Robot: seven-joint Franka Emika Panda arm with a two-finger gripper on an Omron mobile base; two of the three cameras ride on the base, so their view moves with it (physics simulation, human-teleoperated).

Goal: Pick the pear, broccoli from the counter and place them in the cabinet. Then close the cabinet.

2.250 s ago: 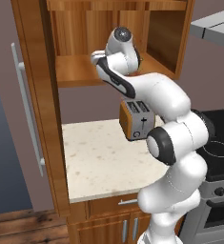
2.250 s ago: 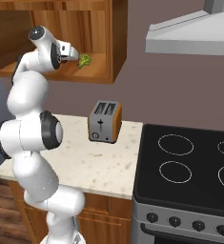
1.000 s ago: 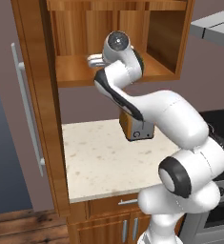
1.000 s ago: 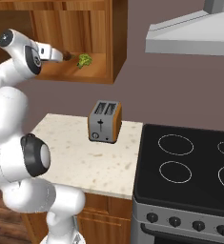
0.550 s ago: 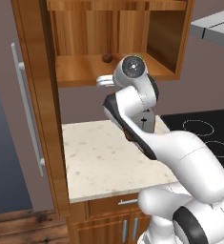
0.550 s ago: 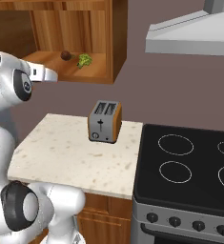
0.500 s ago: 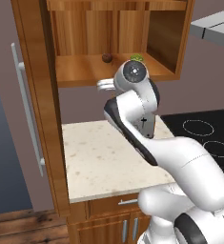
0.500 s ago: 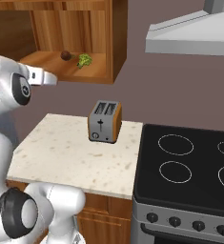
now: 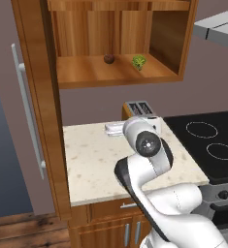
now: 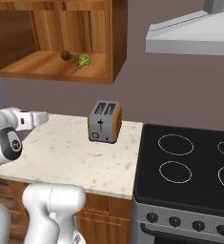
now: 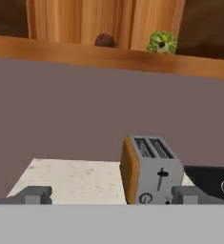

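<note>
Pulled down from the shelf, my gripper (image 11: 108, 194) hung with jaws spread and empty above the counter (image 9: 93, 162), the pear (image 9: 108, 59) and the broccoli (image 9: 138, 61) side by side in the cabinet (image 9: 115, 72); I judged only the door (image 9: 38, 97), at nine o'clock, needed swinging closed.

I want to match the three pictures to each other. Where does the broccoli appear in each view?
Left base view: the broccoli lies on the cabinet shelf, upper middle, right of the pear.
Right base view: upper left, on the same shelf, right of the pear.
Hand view: top edge, right of centre.
Shared landmark: the toaster on the counter below the shelf.
</note>
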